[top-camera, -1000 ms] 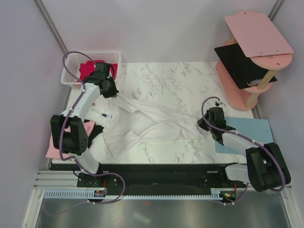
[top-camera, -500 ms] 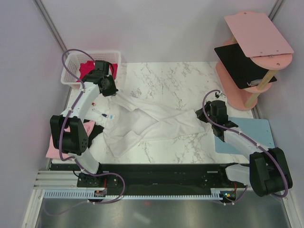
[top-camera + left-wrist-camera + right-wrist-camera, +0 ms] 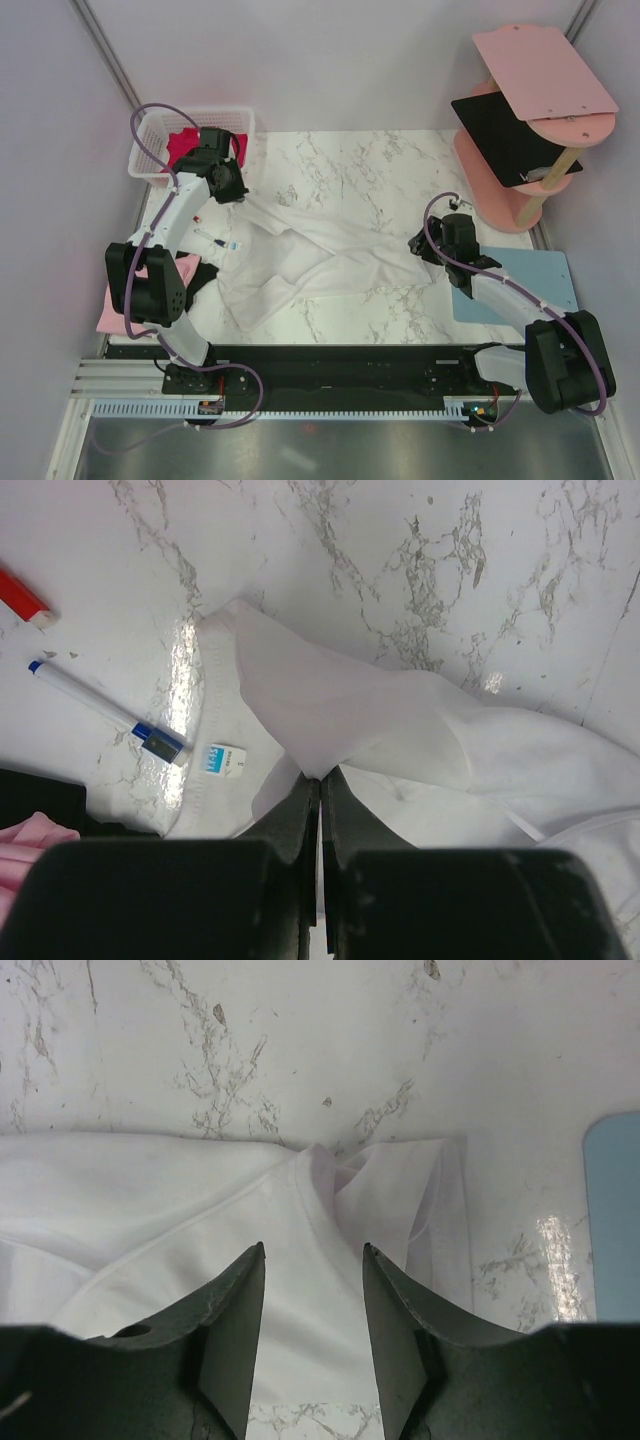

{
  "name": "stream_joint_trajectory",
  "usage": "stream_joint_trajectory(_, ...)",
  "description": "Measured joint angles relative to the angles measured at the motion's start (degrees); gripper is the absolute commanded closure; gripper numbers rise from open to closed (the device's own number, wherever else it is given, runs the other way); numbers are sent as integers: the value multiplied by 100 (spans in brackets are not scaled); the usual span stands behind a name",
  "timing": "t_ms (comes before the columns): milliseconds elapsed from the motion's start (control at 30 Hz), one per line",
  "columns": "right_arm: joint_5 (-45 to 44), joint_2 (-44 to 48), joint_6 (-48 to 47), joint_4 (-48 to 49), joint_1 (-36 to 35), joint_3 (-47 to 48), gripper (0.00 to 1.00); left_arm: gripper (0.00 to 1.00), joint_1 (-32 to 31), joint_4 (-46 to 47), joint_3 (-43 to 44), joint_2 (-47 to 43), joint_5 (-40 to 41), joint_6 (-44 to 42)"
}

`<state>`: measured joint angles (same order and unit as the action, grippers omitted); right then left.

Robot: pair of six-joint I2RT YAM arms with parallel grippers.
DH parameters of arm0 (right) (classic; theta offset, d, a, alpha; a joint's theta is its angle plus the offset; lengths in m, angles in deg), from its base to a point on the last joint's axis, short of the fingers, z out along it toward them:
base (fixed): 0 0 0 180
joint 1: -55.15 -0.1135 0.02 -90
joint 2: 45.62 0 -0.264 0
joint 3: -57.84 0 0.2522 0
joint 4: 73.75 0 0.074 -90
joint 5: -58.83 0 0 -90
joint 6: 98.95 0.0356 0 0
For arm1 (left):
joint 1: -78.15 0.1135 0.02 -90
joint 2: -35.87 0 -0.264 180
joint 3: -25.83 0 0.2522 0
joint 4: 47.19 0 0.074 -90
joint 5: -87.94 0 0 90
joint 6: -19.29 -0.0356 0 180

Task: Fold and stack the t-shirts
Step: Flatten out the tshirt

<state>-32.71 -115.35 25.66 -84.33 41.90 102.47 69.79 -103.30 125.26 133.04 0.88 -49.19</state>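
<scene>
The large white t-shirt lies crumpled across the marble table. My left gripper is shut on a pinch of its upper left part, near the collar with the label. My right gripper is open, its jaws standing over the shirt's right end. A magenta-red shirt lies in the white basket. A black shirt and a light pink shirt lie at the left edge, partly hidden by my left arm.
A blue-capped pen and a red marker lie on the marble left of the collar. A light-blue mat lies at the right. A pink shelf stand with a black board stands at the back right.
My right gripper has moved a little up and left along the shirt's right end. My left gripper has barely moved, with the cloth still pinched.
</scene>
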Motion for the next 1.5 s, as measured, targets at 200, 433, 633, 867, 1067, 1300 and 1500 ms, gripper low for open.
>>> stream_joint_trajectory(200,44,-11,-22,-13,0,2,50,98,0,-68,0,0,-2,-2)
stream_joint_trajectory(433,166,-643,-39,511,0,2,50,98,0,-85,0,2,-4,-4)
stream_joint_trajectory(633,374,-1338,-76,883,0,2,93,98,0,-87,0,11,-7,-9)
stream_joint_trajectory(867,472,-671,-48,798,-2,-24,91,98,0,-90,0,26,-4,-20)
stream_joint_trajectory(1067,452,813,-129,118,-2,-17,88,98,0,-96,0,72,-4,-17)
stream_joint_trajectory(1300,568,1572,-295,-1226,-2,9,77,98,0,-133,0,74,-2,-17)
stream_joint_trajectory(1500,955,1989,-317,-2557,-13,-9,46,98,0,-149,0,166,0,-17)
